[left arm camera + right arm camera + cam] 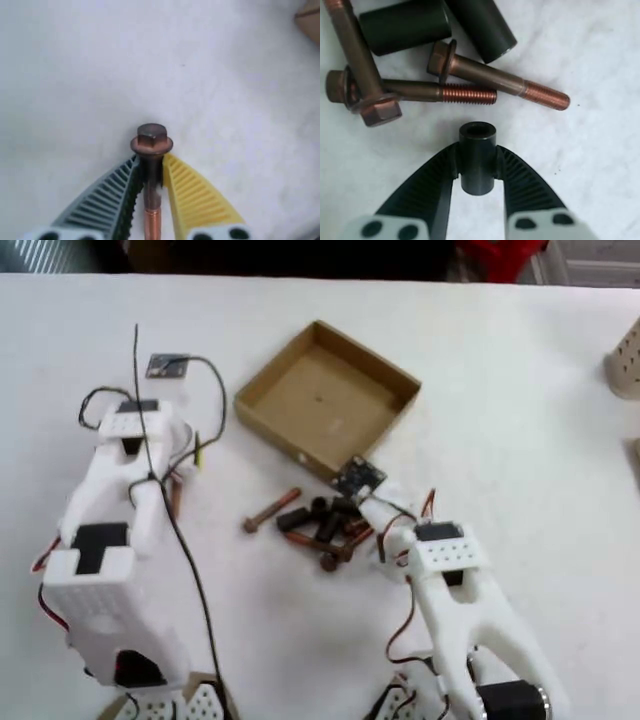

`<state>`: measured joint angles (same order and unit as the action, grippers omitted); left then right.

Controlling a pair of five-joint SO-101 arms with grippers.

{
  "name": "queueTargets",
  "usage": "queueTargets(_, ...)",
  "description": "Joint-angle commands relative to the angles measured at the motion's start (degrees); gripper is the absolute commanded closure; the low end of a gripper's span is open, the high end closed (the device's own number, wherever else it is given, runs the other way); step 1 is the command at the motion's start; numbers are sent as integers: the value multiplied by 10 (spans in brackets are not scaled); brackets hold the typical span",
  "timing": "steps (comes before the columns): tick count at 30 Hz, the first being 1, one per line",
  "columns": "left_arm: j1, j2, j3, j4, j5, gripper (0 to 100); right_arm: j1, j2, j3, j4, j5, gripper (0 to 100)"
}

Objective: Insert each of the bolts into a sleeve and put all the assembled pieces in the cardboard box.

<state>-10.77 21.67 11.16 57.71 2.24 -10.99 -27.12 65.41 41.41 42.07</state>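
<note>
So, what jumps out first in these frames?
Both grippers hold a part. The left gripper is shut on a copper bolt, and the right gripper is shut on a black sleeve. In the high view, a pile of more bolts and sleeves lies just beside the cardboard box.

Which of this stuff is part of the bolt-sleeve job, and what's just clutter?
Job:
- bolt in left gripper
- sleeve in right gripper
- loose bolts and spare sleeves on the table
- cardboard box

Lying about:
- black cable
- perforated beige object at the table edge
- red object beyond the table
</note>
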Motion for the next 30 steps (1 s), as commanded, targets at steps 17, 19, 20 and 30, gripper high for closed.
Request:
queueTargets(17,-8,-8,-25,9,-9,979,-208,-249,5,23,-205,981)
queueTargets(19,-8,-8,-25,11,-9,979,-224,-233,6,-29,-222,981)
queueTargets(20,-8,-8,-25,12,-9,979,-229,-224,7,-54,-228,981)
queueTargets(30,-14,-8,-25,11,-9,979,-275,-116,46,-344,-231,981)
